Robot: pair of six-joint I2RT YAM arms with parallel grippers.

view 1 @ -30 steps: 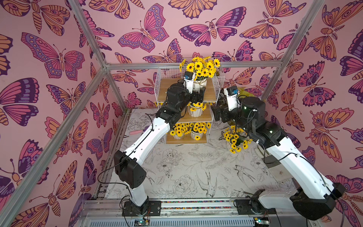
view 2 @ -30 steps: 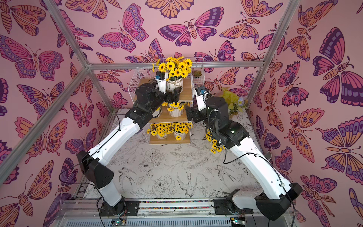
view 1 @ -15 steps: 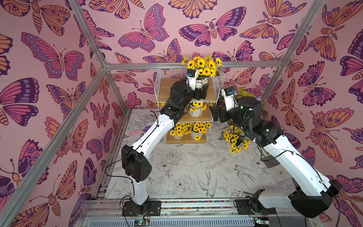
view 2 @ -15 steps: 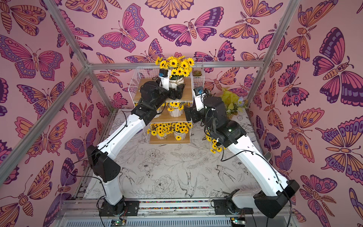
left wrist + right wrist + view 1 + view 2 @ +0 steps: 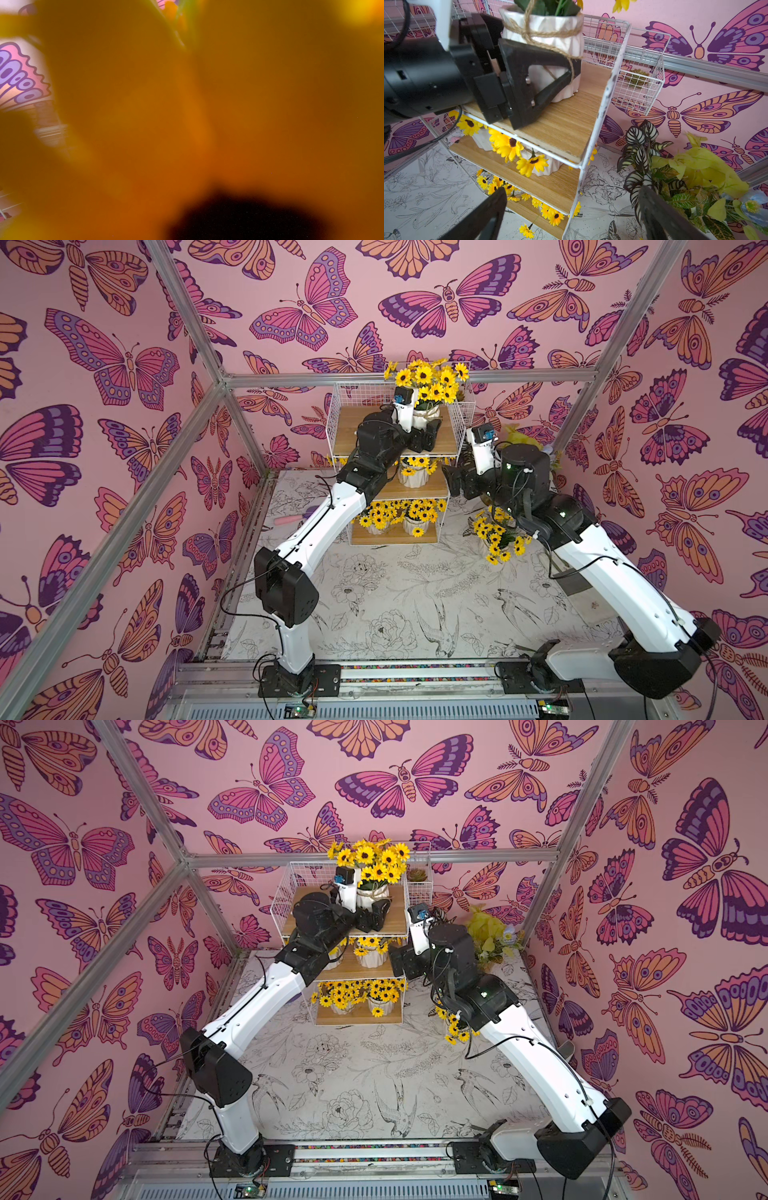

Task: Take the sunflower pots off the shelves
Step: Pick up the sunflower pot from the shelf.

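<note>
While the left fingers (image 5: 529, 56) clamp the top pot (image 5: 550, 22) on the shelves (image 5: 571, 116), the right fingers (image 5: 481, 216) just hang wide apart, empty. More pots (image 5: 544, 166) sit below.

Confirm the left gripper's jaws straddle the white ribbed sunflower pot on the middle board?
Not the middle: the right wrist view shows that white ribbed sunflower pot on the top wood-grain board, the jaws of the left gripper straddling it.

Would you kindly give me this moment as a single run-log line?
left claw: around sunflower pot on top shelf, grip unconfirmed | right claw: open, empty | pot: upright
</note>
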